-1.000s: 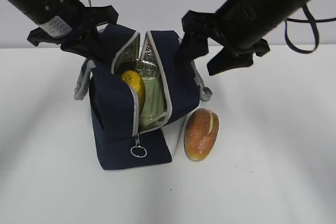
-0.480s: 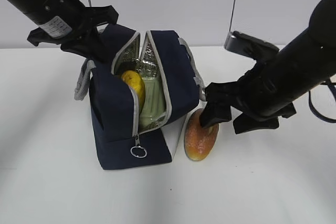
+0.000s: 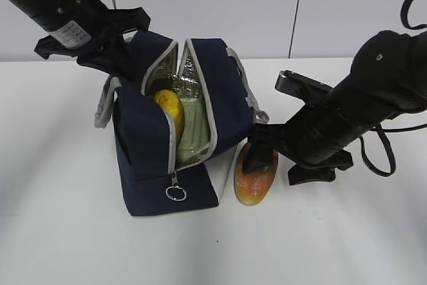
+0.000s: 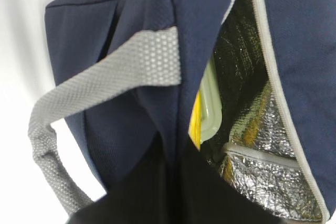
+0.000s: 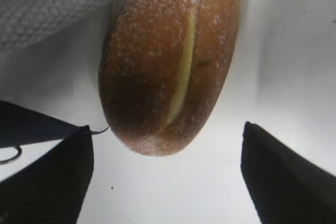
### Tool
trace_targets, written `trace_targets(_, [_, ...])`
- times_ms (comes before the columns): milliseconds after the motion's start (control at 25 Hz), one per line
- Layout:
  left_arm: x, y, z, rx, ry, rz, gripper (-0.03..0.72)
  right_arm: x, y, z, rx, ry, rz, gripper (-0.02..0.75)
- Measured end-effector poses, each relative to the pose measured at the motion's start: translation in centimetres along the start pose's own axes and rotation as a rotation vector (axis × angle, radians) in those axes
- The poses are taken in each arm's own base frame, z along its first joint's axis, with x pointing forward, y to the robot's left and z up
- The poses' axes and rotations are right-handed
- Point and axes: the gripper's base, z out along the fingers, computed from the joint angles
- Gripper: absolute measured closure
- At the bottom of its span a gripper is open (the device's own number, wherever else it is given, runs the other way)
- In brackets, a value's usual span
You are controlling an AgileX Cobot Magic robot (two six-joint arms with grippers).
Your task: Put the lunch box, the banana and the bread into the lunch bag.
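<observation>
With the right claw (image 5: 167, 174) spread astride the golden-brown slashed bread roll (image 3: 255, 171) at the navy fabric lunch bag's (image 3: 200, 98) four o'clock, the bread step seemingly awaited pinching; the left claw was shut by the bag's top.

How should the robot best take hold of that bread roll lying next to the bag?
Probably across the bread's short width at mid-body, coming down from above. It lies flat on the table, slash up, with the lunch bag close on one side, so a top approach looks clearest. The right hand is open around its end.
</observation>
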Motion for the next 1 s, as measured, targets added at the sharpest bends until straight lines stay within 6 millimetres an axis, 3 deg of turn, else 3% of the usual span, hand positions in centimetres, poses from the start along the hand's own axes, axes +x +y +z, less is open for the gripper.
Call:
trace_targets(360, [0.0,0.0,0.0,0.0,0.002,0.0,0.691,-1.8,0.0,2.2,-0.001,0.002,0.015,0.086])
trace_targets(480, [0.0,0.0,0.0,-0.001,0.002,0.001,0.691,-1.9,-0.2,3.0,0.001,0.013,0.025,0.129])
trace_targets(720, [0.0,0.0,0.0,-0.003,0.002,0.002,0.691,-1.9,-0.2,3.0,0.002,0.013,0.023,0.289])
trace_targets(880, [0.0,0.0,0.0,-0.003,0.003,0.002,0.691,-1.8,-0.3,2.7,0.03,0.027,-0.036,0.306])
trace_targets(1000, [0.0,0.0,0.0,-0.004,0.003,0.002,0.691,-1.9,-0.7,1.2,0.075,0.028,-0.103,0.309])
